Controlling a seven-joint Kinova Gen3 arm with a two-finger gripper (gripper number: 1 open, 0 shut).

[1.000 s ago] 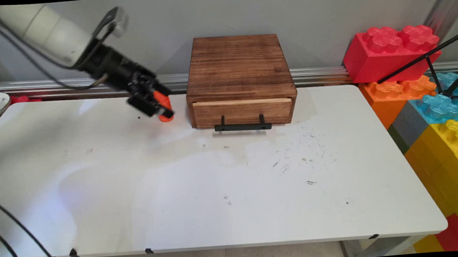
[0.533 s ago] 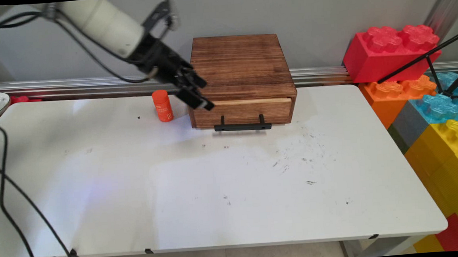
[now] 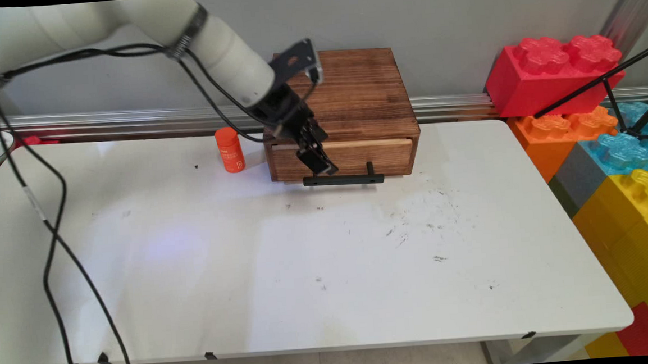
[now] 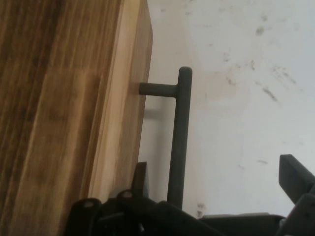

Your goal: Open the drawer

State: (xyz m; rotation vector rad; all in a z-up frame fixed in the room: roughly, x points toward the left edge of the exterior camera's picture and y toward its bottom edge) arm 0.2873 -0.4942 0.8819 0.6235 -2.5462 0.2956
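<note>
You've got the gripper (image 3: 318, 162) low in front of the wooden box (image 3: 352, 90), over the left part of its drawer front (image 3: 381, 156) and right at the left end of the black handle (image 3: 352, 179). The arm comes in from upper left and its cables (image 3: 51, 221) hang down across the table's left side. In the hand view the claw (image 4: 216, 177) is spread wide w/ nothing in it. One finger (image 4: 140, 177) sits in the gap btwn the pale drawer front (image 4: 123, 123) and the handle bar (image 4: 179, 142). The other finger (image 4: 295, 174) is well out on the far side, over bare table (image 4: 236, 73). So the bar runs btwn the two fingers, much nearer the inner one. You can't tell whether that inner finger touches the bar or the wood. The bar's one visible post (image 4: 157, 89) joins the drawer front further along, away from the fingers. The drawer looks closed, its front about flush w/ the box. The orange bottle (image 3: 230, 149) stands upright on the table (image 3: 307, 273) just left of the box, apart from it and clear of the gripper. Big red, orange, blue & yellow toy bricks (image 3: 554, 75) are stacked past the table's right end, well away from the hand.
</note>
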